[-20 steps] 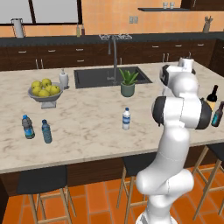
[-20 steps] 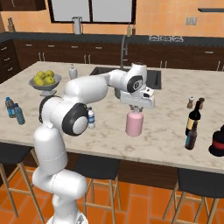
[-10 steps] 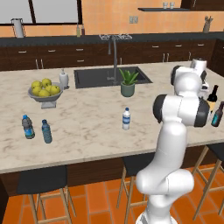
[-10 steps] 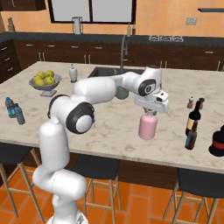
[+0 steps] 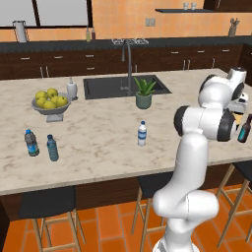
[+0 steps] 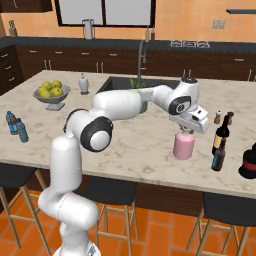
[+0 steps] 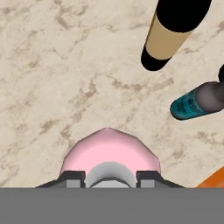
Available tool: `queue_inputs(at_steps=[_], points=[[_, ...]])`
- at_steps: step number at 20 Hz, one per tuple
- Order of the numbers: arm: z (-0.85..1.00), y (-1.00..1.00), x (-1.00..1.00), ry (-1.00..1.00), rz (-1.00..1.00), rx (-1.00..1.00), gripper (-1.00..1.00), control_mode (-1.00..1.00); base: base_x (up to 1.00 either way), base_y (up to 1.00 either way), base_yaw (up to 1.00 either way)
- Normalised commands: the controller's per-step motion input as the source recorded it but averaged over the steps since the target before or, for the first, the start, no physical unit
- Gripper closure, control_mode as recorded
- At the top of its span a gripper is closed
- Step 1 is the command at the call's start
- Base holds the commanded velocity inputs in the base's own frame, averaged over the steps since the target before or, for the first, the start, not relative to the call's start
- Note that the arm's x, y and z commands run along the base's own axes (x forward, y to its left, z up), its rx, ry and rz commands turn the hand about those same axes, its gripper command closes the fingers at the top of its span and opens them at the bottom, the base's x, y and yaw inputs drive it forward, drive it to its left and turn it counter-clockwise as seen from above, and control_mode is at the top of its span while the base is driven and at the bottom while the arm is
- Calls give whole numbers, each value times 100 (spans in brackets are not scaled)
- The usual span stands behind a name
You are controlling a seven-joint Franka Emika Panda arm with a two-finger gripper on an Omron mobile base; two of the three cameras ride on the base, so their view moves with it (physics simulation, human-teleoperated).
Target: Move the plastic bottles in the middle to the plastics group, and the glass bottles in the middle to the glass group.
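Gripping the pink bottle (image 6: 183,145), the pincer (image 6: 186,131); labels unreadable.

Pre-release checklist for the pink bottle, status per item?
1. Gripper shut on the pink bottle at its stopper: ok; a finger sits on each side of the stopper in the hand view.
2. Bottle upright: ok.
3. Bottle base resting on the counter: cannot tell; it looks at or just above the surface.
4. Near the wine bottle: ok, close beside it, apart.
5. Clear of the teal-label bottle: ok, a gap shows in the hand view.
6. Blue-capped white water bottle moved to the blue-capped bottles: not ok, it stands mid-counter.
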Motion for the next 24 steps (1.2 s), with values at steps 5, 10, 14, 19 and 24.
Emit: queue_inputs(at_steps=[5,10,14,19,24], points=[[0,-26,-1,-4,-19,-3,100,-100,0,0,0],[-3,-29,-6,0,-15,0,100,-100,0,0,0],[-6,-23,-3,0,-14,0,100,-100,0,0,0],[-11,-2,0,0,-9,0,100,-100,0,0,0],[-38,-2,0,0,-9,0,100,-100,0,0,0]])
